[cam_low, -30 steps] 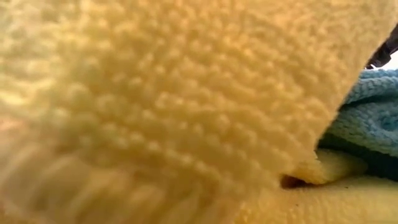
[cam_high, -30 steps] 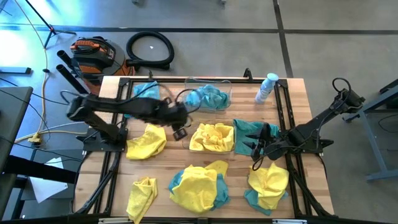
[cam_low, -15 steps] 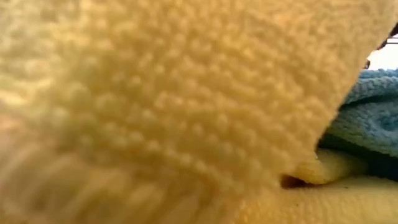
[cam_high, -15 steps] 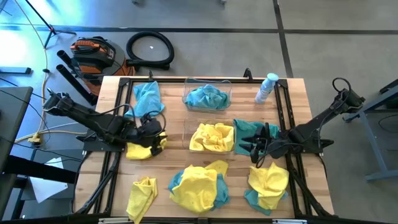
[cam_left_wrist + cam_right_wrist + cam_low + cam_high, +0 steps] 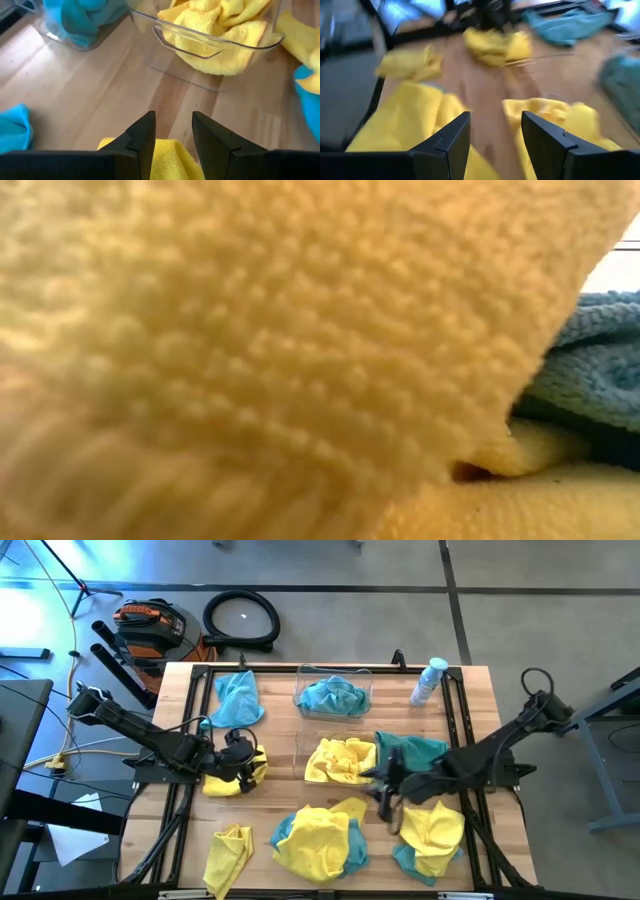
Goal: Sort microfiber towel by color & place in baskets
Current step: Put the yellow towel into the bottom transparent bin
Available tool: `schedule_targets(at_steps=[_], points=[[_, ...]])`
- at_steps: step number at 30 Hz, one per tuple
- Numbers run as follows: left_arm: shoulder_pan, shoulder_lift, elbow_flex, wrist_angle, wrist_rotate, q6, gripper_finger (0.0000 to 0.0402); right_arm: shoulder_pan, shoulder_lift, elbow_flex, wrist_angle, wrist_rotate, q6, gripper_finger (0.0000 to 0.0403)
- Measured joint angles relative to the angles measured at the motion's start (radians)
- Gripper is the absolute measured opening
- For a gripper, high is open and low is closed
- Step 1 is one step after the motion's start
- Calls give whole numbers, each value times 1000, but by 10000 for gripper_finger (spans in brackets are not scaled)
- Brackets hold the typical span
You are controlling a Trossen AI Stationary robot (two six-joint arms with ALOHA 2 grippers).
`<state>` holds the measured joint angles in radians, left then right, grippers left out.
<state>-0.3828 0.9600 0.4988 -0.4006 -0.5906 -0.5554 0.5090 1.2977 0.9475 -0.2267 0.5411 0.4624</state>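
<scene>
Your left gripper, fingers parted over the yellow towel at left-centre, may snag only a fold; the right gripper, fingers spread, holds nothing.

Two dark, matte, slender jointed arms, the left arm and the right arm, trail looping black cables. Each ends in flat, angular black plastic fingers with bevelled edges.

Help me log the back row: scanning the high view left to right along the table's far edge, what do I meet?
Loose teal towel → clear basket holding teal towels → small clear bottle with a blue cap.
</scene>
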Motion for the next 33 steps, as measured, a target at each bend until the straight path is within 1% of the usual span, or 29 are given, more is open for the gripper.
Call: schedule_targets(at_steps=[4,11,14,16,19,24,27,30,33], points=[[3,0,-22,27,-21,20,117,-44,177,219,-164,-170,-82,171],[5,0,-23,34,4,25,117,-102,457,554,-448,-270,-192,171],[5,0,-23,34,6,14,117,-120,559,657,-514,-315,-215,171],[5,0,-23,34,6,10,117,-130,621,710,-528,-381,-239,171],[5,0,-23,34,6,9,117,-136,700,774,-542,-469,-262,171],[5,1,-23,34,6,6,117,-136,784,829,-568,-519,-262,171],[5,1,-23,33,6,-7,117,-136,801,830,-565,-562,-261,171],[5,1,-23,33,7,-12,117,-136,802,823,-564,-578,-239,167],[5,1,-23,33,7,-11,117,-134,802,823,-562,-591,-231,142]])
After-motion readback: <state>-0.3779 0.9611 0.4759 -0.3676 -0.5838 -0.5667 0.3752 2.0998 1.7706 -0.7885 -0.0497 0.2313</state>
